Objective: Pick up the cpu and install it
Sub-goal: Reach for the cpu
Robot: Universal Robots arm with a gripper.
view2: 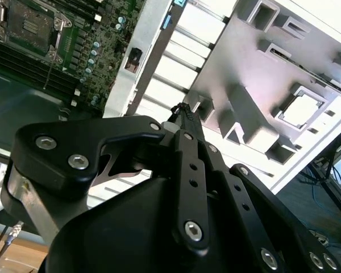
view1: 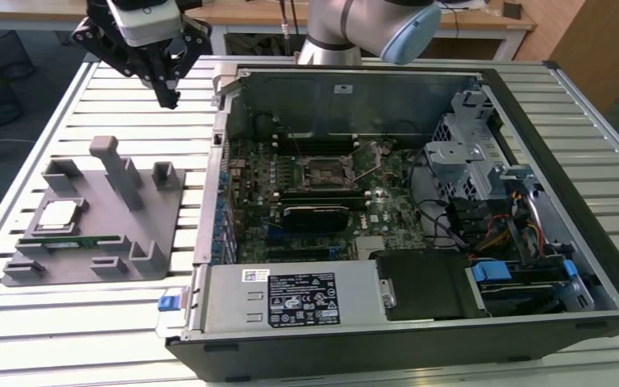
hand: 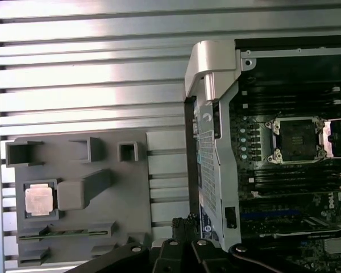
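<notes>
Hardly begun: black pincer (view1: 168, 98) pinched narrow, holding nothing, small square silver-topped cpu (view1: 57, 216) unlifted in grey plastic tray (view1: 154, 218) well apart from it, black-framed motherboard socket (view1: 326, 169) bare.

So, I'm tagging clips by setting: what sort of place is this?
Probably a robotics lab workbench for PC assembly: an open computer case lies on a slatted table, beside a grey fixture holding the cpu.

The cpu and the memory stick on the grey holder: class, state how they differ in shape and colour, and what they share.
The cpu is square; the memory stick is long and thin. The cpu has a silver top; the memory stick is green. Both rest in recesses of the grey holder, beside the computer case.
</notes>
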